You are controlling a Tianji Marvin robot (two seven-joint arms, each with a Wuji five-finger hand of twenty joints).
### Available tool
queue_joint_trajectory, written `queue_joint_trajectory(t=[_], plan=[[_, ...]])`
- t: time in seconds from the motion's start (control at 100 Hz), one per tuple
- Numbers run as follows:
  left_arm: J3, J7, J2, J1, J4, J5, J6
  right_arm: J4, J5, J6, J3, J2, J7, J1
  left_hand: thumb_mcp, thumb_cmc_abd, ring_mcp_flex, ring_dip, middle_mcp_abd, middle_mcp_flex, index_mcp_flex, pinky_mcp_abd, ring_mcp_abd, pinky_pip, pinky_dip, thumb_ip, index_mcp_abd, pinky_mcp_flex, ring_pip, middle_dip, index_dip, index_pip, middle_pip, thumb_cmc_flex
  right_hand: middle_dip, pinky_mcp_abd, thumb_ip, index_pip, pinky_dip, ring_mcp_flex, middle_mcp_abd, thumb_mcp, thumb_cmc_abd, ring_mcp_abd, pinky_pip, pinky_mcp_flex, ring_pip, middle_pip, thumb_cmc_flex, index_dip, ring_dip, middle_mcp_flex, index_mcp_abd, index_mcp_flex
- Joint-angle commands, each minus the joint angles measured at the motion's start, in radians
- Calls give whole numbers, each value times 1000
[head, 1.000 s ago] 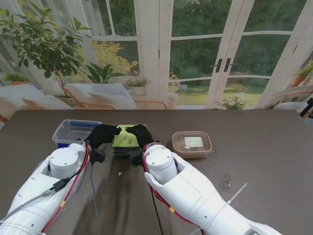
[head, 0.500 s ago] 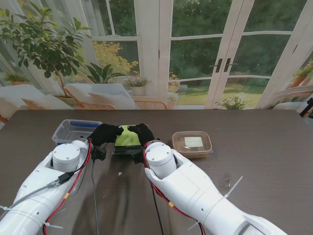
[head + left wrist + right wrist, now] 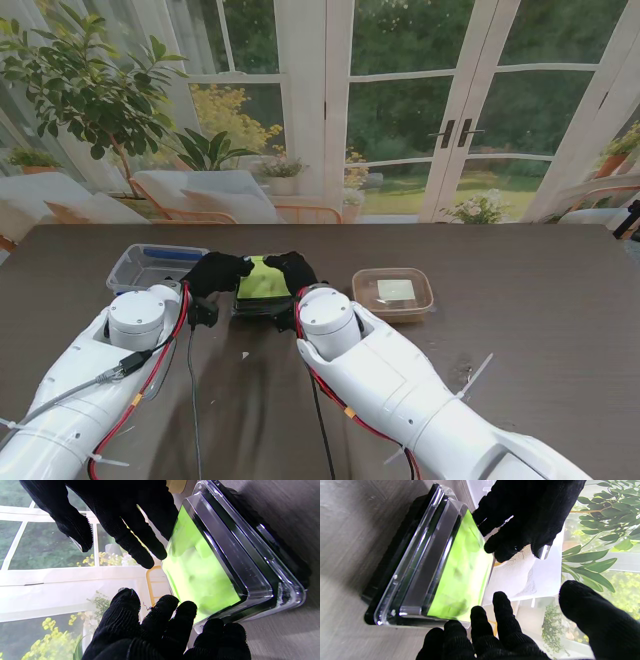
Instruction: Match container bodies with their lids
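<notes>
Seating, by the look of it, the clear lid [image 3: 263, 280] onto the black container body [image 3: 258, 305] lying mid-table, with the left hand [image 3: 214, 272] at its 9 o'clock edge and the right hand [image 3: 291, 271] at 3 o'clock, both palms facing inward. Bracketing the lid with fingers spread apart, gripping nothing outright. Probably needing an even downward press along both rims next, watching for a tilted corner

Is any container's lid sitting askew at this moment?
Yes. The clear lid lies tilted on the black container, between the left hand and right hand, not seated flat.
</notes>
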Motion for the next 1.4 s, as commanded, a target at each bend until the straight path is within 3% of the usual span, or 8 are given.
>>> queue_joint_trajectory(t=[0.0, 0.72, 1.39], plan=[[0, -21, -8, 6, -21, 0, 2, -1, 0, -3, -5, -13, 23, -1, -23, 33, 58, 35, -30, 6, -1, -73, -73, 75, 40, 29, -9, 33, 86, -4, 1, -9, 4, 34, 14, -32, 4, 1, 0, 104, -36, 13, -26, -93, 30, 188, 101, 11, 2, 19, 44, 9, -15, 13], [-19, -18, 3, 39, -59, 31, 2, 19, -4, -6, 0, -17, 18, 2, -20, 4, 1, 31, -49, -48, -61, -92, -85, 60, 52, 35, -24, -20, 54, -11, -6, -30, -7, -9, 14, -26, 3, 4, 2, 104, -37, 15, -28, -90, 36, 186, 101, 13, 2, 21, 44, 9, -17, 12], [-18, -43, 11, 38, -46, 45, -11, 22, -17, -4, 9, -13, 9, 6, -8, 0, -11, 30, -60, -57, -64, -96, -88, 56, 60, 36, -32, -32, 46, -16, -8, -29, -7, -26, 14, -20, 3, 3, -1, 101, -38, 15, -28, -84, 31, 181, 100, 14, 2, 22, 44, 9, -19, 13]])
